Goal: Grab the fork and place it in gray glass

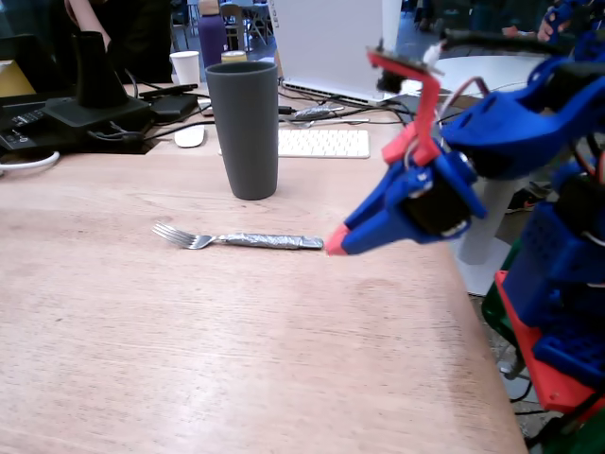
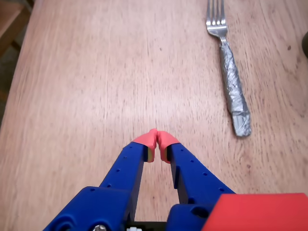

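Wrist view shows the gripper closed and empty: open it, swing right over the fork, straddle its handle.

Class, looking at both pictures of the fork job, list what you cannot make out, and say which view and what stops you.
- Inside of the gray glass: fixed view, its own wall hides it.
- Glass: mostly outside the wrist view.
- Fork tine tips: wrist view, cut off by the top edge.
- Height of the gripper above the table: neither view settles it.
- Items behind the glass: fixed view, blurred and partly hidden.
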You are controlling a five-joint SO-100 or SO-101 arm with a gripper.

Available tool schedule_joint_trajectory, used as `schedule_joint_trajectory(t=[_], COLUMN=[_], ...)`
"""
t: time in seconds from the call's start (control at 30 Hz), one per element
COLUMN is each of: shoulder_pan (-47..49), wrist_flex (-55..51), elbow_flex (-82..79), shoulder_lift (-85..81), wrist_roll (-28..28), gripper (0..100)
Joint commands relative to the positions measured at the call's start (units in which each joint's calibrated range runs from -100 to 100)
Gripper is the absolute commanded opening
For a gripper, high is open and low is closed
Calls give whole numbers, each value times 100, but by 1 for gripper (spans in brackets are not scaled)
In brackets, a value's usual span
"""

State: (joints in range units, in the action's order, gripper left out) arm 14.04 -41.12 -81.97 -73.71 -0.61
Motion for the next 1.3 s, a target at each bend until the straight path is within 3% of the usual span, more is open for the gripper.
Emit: schedule_joint_trajectory(t=[0.0,0.1,0.23,0.33,0.5,0.57,0.67,0.93,1.23,1.27], shoulder_pan=[17,0,-17,-51,-1591,-2335,-2555,-3367,-3130,-2352], wrist_flex=[-26,-174,-2251,-2998,-2900,-2891,-2834,-2473,-2481,-2481], elbow_flex=[2246,3322,4832,5436,5483,5483,5587,7644,8116,8126], shoulder_lift=[1574,2294,2852,3341,4112,4292,4610,5982,6505,6574], wrist_roll=[-15,-20,-20,-20,-54,-337,-762,-1197,-1597,-1597], gripper=[0,0,0,0,0,0,0,0,0,0])
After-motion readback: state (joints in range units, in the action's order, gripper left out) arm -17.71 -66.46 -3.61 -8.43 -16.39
